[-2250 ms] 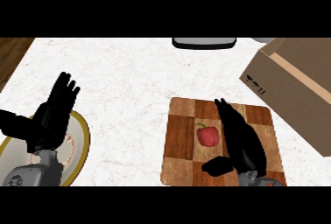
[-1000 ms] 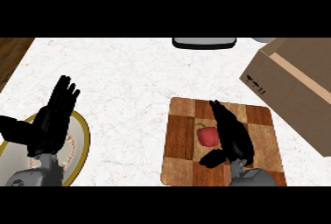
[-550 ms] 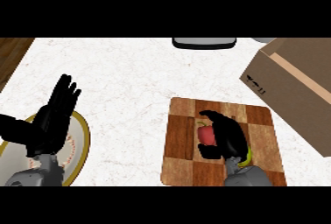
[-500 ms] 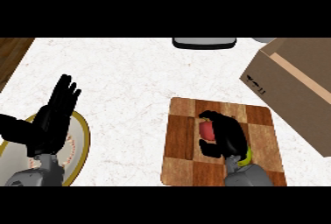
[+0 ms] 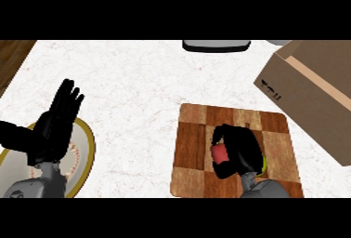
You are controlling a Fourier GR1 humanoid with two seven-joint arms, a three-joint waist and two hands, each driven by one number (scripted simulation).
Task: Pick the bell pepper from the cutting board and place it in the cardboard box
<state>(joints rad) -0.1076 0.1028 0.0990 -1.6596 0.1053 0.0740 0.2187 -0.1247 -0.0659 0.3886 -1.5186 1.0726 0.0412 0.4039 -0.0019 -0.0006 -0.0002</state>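
Fingers of the right hand (image 5: 237,149) are being curled round the bell pepper (image 5: 221,153), a small red thing that is being held at the middle of the cutting board (image 5: 197,139). Only a strip of red is being shown between thumb and fingers; the rest is being hidden by the black hand. Whether the pepper is being lifted clear of the wood or is resting on it cannot be told.

The step in hand is being judged as the grasp, with the lift to come. For it to be done well, the fingers are best being kept wrapped round the pepper's body, since a rounded, smooth thing is likely to roll out of a shallow pinch. A straight rise off the board is being called for before any travel, so that the board is not being dragged across the white surface (image 5: 137,83). The carry is then being directed up and to the right, high enough for the box's near wall to be cleared.

The cardboard box (image 5: 312,93) is standing at the right, well apart from the pepper, just beyond the board's far right corner. Its inside is not being shown, so what it holds cannot be told.

The left hand (image 5: 55,125) is being held open, fingers straight, at rest at the lower left over a yellow-rimmed plate (image 5: 86,148). A dark grey thing (image 5: 216,45) is being cut off by the top edge.
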